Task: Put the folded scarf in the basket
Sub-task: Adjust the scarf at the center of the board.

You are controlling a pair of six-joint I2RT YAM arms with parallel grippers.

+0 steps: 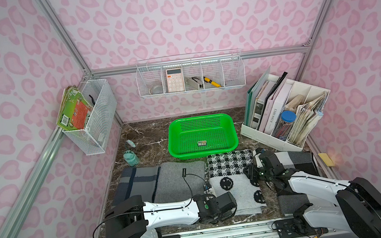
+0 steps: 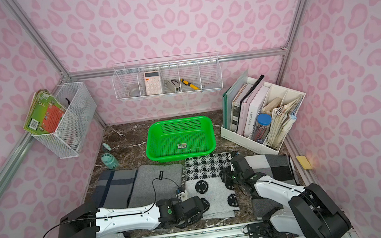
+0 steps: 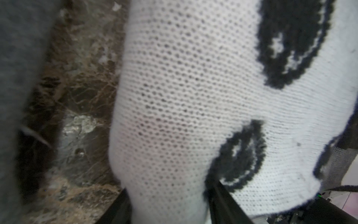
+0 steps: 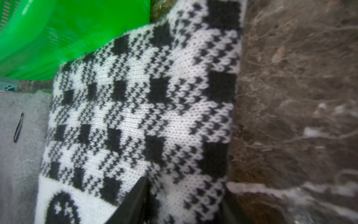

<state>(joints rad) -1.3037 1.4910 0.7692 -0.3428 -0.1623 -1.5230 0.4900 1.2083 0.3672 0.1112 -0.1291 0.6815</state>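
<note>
Left gripper (image 3: pixel 170 203) closes on scarf (image 1: pixel 231 169) at its left edge, right gripper (image 4: pixel 184 201) its right edge. Lift both level, fold taut, clear basket (image 1: pixel 199 118) near rim before lowering

On my feed, the walls (image 1: pixel 195 11) on three sides are covered in pale paper with pink leopard-like spots. Aluminium rails (image 1: pixel 275 51) frame the corners and run along the back. The work surface is a dark brown marble tabletop (image 1: pixel 152 139) with white veins. I see a white wire basket (image 1: pixel 101 111) hung on the left-hand wall with books in it, and a long white wire rack (image 1: pixel 233 74) with compartments on the back wall. A white file organizer (image 1: pixel 262 139) with folders stands at the right. The light is soft and even.
</note>
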